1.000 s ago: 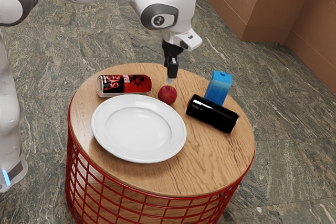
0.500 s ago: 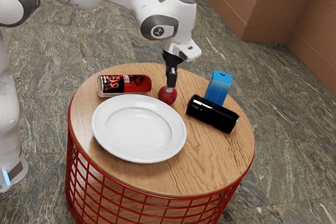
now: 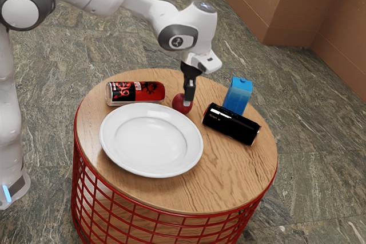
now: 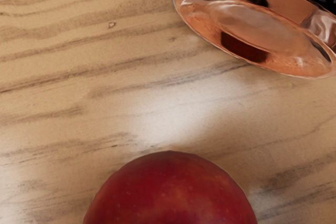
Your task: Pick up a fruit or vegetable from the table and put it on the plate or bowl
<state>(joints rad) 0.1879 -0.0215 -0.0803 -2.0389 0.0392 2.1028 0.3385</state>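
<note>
— Apple (image 3: 178, 105) location, axis?
— On table (image 3: 229, 167), just beside plate (image 3: 151, 139) rim at 1 o'clock; round, no evident long axis.
— Gripper (image 3: 187, 100) hold?
— Low against apple; cannot tell.

The exterior camera looks down at the table (image 3: 229, 170) from afar. My wrist camera sits close above its apple (image 4: 170, 192); both show it.

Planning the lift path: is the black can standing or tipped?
Tipped: the black can lies on its side on the table, long body flat along the wood.
</note>
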